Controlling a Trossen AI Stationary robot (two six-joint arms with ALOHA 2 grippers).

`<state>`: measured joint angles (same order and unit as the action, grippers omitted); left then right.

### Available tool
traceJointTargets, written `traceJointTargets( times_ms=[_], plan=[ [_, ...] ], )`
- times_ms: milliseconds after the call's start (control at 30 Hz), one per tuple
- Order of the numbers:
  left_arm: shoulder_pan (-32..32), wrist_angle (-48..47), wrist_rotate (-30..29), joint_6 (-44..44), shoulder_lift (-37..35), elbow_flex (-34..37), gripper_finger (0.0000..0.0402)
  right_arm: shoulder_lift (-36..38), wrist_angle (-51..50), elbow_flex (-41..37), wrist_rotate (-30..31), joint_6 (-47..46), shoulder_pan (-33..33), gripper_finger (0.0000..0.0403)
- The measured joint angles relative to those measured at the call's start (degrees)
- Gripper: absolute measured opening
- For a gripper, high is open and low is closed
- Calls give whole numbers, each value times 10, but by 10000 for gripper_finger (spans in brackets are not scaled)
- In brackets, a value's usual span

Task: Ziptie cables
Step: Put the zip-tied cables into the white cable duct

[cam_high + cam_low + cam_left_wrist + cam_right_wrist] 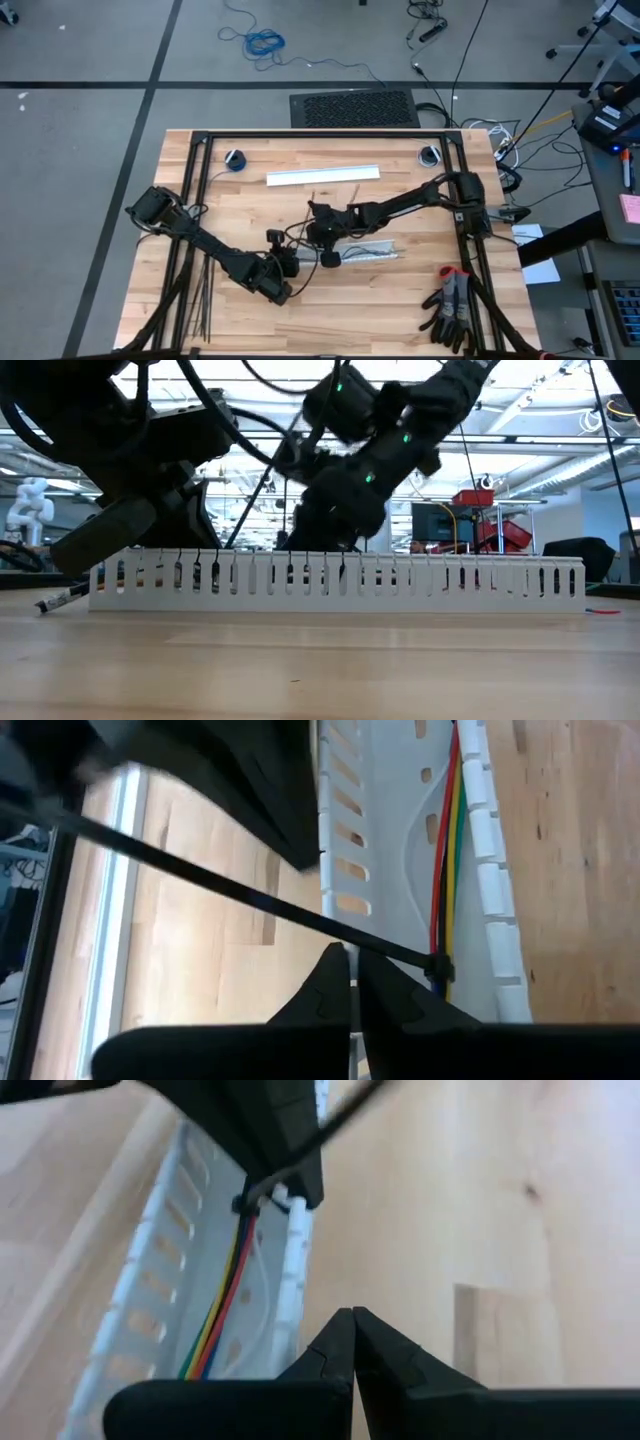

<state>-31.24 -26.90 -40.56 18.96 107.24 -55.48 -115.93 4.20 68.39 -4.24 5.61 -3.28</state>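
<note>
Cables (441, 870), coloured strands lying side by side, run along inside the white channel (395, 830) at mid-tabletop (400, 300), and you've got a black ziptie (240, 898) looped around them, with its small head snug against the bundle. Your left gripper (352, 982) sits right over that tie, jaws pressed together, and the strip seems to pass at the tips, though I can't tell whether it's truly pinched. Your right gripper (352, 1342) hovers just beside the channel from the other side, jaws together too and nothing between them that I can see.

Handling, as I judge it: those wires are light and floppy, so they'll shift if you tug sideways, and the channel's thin slotted wall looks easy to drag across the wood. The tie is stiff along its length but slick and very thin, so it may slide out of a loose pinch. Take hold of the free tail, close to the head, and pull in line with the strip, not across it. Brace the channel if you can, or the whole thing may come along with the pull. Spare zipties (205, 300) lie near the left edge.
</note>
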Motion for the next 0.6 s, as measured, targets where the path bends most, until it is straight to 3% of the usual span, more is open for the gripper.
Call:
traceJointTargets(
  times_ms=[133, 433, 600],
  plan=[
    [0, -1, 0, 1, 0, 0, 5, 33, -10, 0, 29, 10, -10, 0],
    [0, -3, 0, 1, 0, 0, 5, 56, -21, 1, 6, 22, -42, 0],
    [2, -3, 0, 1, 0, 0, 5, 28, 59, 1, -8, 34, -47, 0]
  ],
)
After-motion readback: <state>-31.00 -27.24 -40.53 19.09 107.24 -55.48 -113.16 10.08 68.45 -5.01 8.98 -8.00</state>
